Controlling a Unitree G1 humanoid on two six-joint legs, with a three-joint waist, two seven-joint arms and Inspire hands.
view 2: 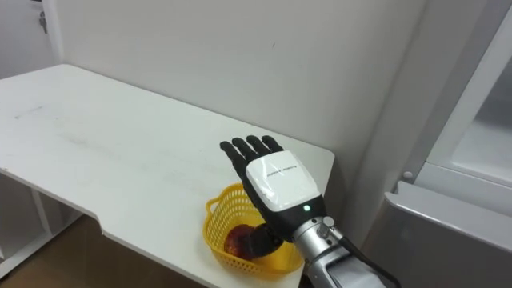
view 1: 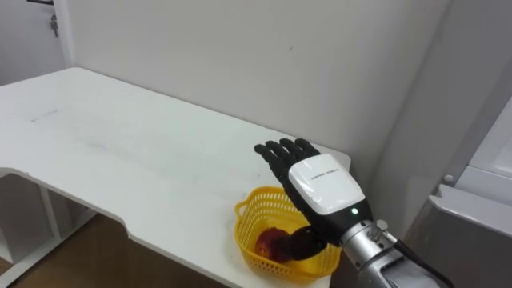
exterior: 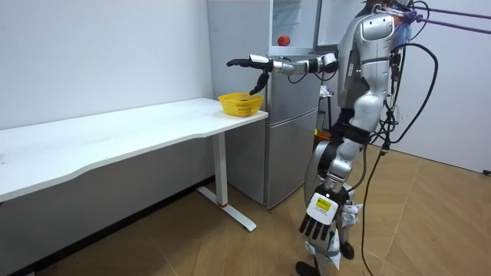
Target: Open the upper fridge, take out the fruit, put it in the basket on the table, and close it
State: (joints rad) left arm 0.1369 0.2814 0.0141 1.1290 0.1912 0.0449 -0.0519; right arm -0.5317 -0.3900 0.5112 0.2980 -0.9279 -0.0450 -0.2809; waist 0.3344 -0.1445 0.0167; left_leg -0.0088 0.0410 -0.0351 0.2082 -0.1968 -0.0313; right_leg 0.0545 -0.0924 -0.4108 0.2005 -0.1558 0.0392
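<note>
Right hand [view 1: 324, 186], fingers straight and spread, palm down over yellow basket [view 1: 254, 210]
Arm outstretched level; red fruit [view 1: 272, 240] lies in basket at white table [view 1: 120, 152] corner; left hand [exterior: 316, 224] hangs low, fingers loose

— How does the robot carry its right arm?
— Reached forward at about chest height, the forearm nearly level. The right hand [view 1: 324, 186] is palm down with its fingers straight and close together, and the thumb droops beneath the palm.
— And the other arm?
— It hangs at the robot's side. The left hand [exterior: 319, 217] sits by the thigh, fingers relaxed and pointing at the floor, holding nothing.
— Its stance?
— Upright on both legs.
</note>
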